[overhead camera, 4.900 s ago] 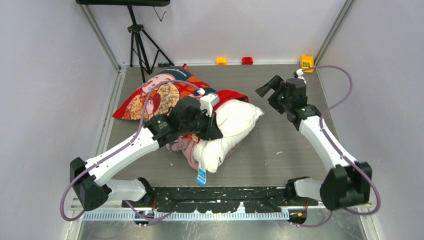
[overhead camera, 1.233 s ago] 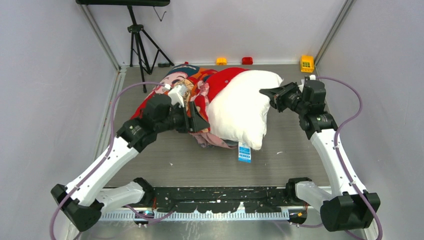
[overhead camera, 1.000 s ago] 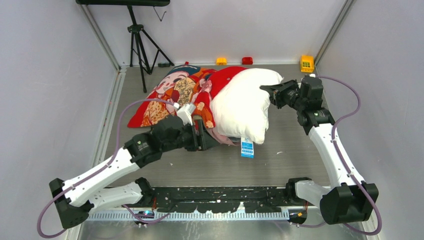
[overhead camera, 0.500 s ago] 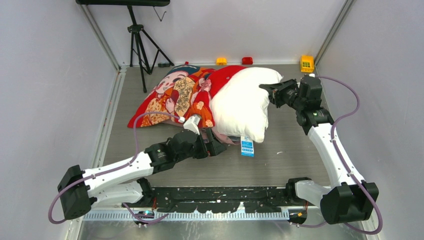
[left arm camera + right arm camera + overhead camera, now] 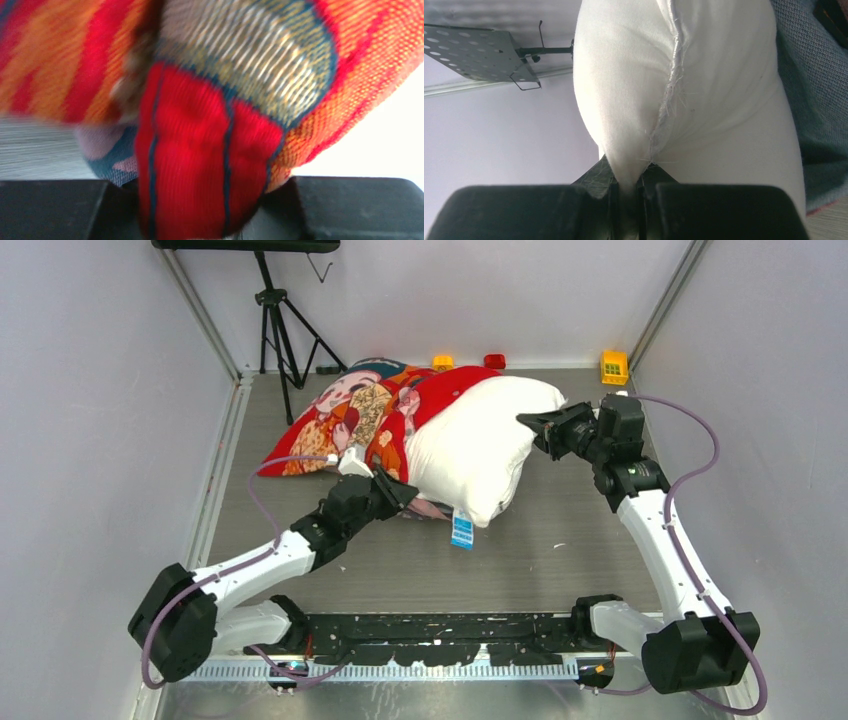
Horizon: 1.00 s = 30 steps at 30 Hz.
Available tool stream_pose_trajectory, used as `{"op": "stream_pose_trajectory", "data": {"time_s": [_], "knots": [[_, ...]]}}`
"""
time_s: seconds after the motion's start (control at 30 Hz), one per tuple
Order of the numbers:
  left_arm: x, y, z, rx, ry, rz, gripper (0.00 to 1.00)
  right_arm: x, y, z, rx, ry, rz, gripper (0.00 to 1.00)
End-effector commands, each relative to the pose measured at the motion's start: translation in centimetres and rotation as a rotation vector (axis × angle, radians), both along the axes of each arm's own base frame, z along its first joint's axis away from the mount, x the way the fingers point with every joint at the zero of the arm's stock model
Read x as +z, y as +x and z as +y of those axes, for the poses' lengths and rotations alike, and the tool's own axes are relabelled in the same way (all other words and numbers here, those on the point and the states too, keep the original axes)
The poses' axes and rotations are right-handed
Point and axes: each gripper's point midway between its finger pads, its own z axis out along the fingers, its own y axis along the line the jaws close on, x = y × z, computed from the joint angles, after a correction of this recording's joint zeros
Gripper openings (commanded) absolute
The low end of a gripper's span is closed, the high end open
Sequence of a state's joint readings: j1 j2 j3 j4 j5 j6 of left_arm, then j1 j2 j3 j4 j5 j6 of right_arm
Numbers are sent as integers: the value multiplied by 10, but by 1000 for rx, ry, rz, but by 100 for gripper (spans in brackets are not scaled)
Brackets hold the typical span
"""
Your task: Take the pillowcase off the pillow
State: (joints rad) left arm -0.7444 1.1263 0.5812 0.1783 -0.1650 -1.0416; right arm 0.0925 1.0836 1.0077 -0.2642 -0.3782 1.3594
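Observation:
The white pillow (image 5: 470, 445) lies across the table's middle, its blue tag (image 5: 461, 531) hanging at the near end. The red printed pillowcase (image 5: 350, 420) still covers its far-left part and trails leftward. My left gripper (image 5: 395, 492) is at the cover's bunched near edge. In the left wrist view a thick red fold of the pillowcase (image 5: 200, 150) fills the gap in my left gripper (image 5: 205, 200), whose jaws are closing on it. My right gripper (image 5: 530, 422) pinches the pillow's right corner. The right wrist view shows the pillow (image 5: 649, 75) seam clamped in my right gripper (image 5: 626, 187).
A black tripod (image 5: 280, 330) stands at the back left. Small yellow (image 5: 442, 362) and red (image 5: 494, 361) blocks and a yellow-green block (image 5: 613, 365) line the back edge. Grey walls close both sides.
My left gripper has moved lower at the pillowcase's edge, opened, and is now closing on a fold. The pillow and its tag shifted left. The right gripper took hold of the pillow's corner.

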Motion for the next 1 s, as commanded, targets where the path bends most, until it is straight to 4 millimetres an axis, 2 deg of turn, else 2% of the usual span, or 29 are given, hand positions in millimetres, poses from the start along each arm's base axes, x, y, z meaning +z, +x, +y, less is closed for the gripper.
{"op": "stream_pose_trajectory", "data": {"time_s": [0.0, 0.1, 0.2, 0.43, 0.53, 0.6, 0.7, 0.73, 0.8, 0.9, 0.97], "knots": [[-57, 21, 60, 192, 102, 73, 29, 107, 0, -18, -65, 52, -270, 0], [-90, 20, 93, 279, 166, 135, 29, 130, 2, -33, -93, 46, -303, 0], [-107, 18, 114, 326, 191, 169, 29, 147, 4, -45, -127, 35, -330, 0], [-117, 29, 141, 365, 288, 184, 30, 152, 3, -46, -123, 63, -327, 0], [-115, 35, 139, 318, 293, 203, 29, 153, 2, -46, -126, 58, -331, 0], [-102, 37, 125, 247, 268, 181, 38, 151, 3, -46, -127, 55, -328, 0], [-67, 35, 105, 119, 232, 124, 60, 149, 5, -44, -112, 67, -340, 0], [-46, 34, 101, 94, 229, 112, 67, 149, 6, -42, -103, 71, -351, 0], [-9, 24, 101, 43, 260, 92, 74, 144, 8, -37, -87, 79, -353, 0], [57, 10, 111, 12, 310, 8, 77, 132, 14, -26, -58, 82, -339, 0], [94, -2, 110, -31, 306, -51, 78, 121, 18, -12, -26, 89, -321, 0]]}}
